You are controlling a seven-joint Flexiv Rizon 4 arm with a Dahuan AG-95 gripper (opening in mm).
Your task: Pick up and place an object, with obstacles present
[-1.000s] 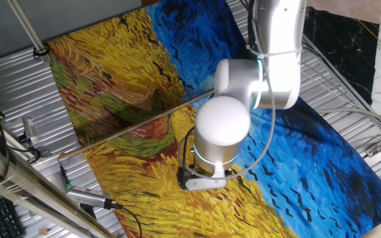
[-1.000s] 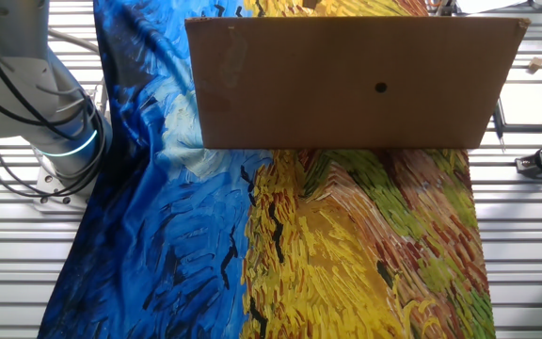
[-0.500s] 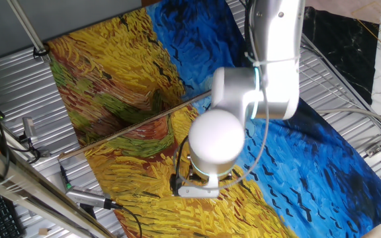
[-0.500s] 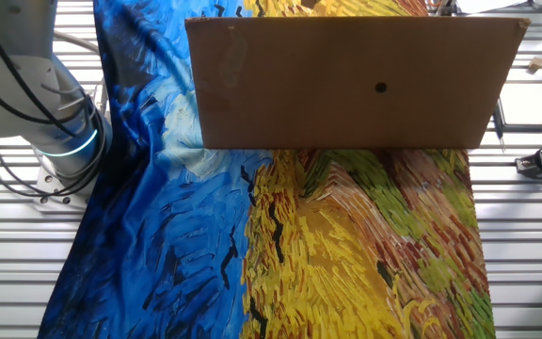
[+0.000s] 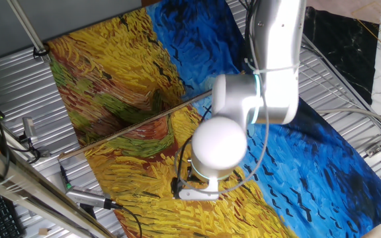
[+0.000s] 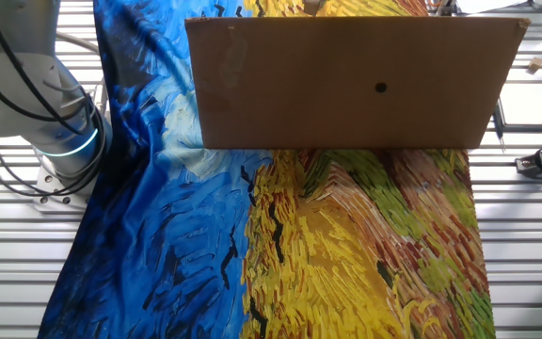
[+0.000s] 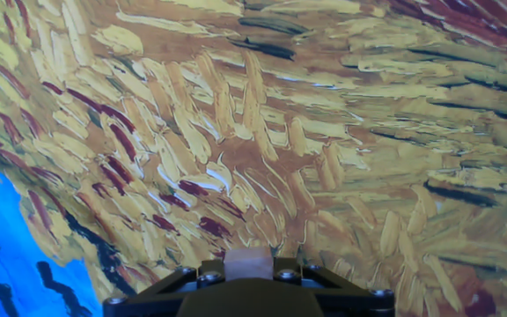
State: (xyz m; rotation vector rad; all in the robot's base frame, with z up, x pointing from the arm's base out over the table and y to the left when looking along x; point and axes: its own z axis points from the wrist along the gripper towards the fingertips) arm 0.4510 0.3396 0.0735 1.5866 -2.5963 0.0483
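A robot arm carries the cube point(image 7: 248, 262), pinched in its claw point(image 7: 248, 275), above the yellow part of the painted cloth point(image 5: 131, 79) on the near side of the cardboard panel. To do the carry well, it should judge height first, keeping the cube clear of the cardboard panel and the pinch firm. Against half a second ago, the wrist has come down slightly.

Bench point(image 5: 18, 82): I see ribbed grey metal slats on every side of the cloth.
Painted cloth point(image 5: 118, 73): lies flat on the bench, yellow half and blue half.
Cardboard panel's top edge: I read it running straight across the cloth.
Cardboard panel point(image 6: 346, 85): stands across the cloth's middle.
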